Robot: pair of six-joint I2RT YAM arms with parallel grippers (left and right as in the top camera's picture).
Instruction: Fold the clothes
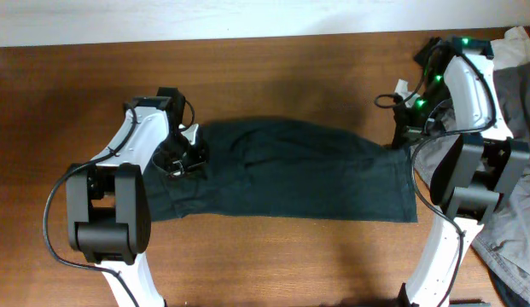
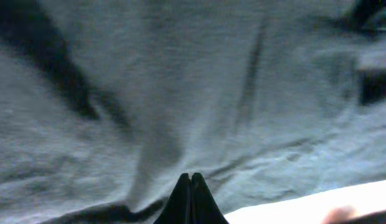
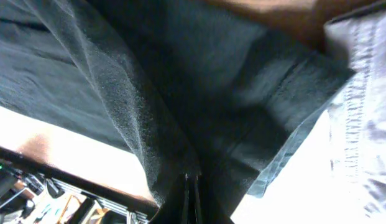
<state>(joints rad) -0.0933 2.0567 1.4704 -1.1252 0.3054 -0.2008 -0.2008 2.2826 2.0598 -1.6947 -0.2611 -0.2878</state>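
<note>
Two hands (image 1: 181,162) (image 1: 402,141), one dark garment (image 1: 307,175) (one grey cloth (image 1: 514,232)).

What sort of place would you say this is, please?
Probably a robotics lab bench: left arm and right arm flank a dark garment on a wooden table, grey clothing heaped alongside.

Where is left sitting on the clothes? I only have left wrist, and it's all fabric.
Observer: Overhead puts the left gripper at the left end of the clothes, which lie as a long band across the table.
Operator: Right arm?
Observer: The right gripper is shut on a fold at the opposite end.
Operator: Anything near it?
Observer: A light grey garment lies beside that end, at the table's right edge.
</note>
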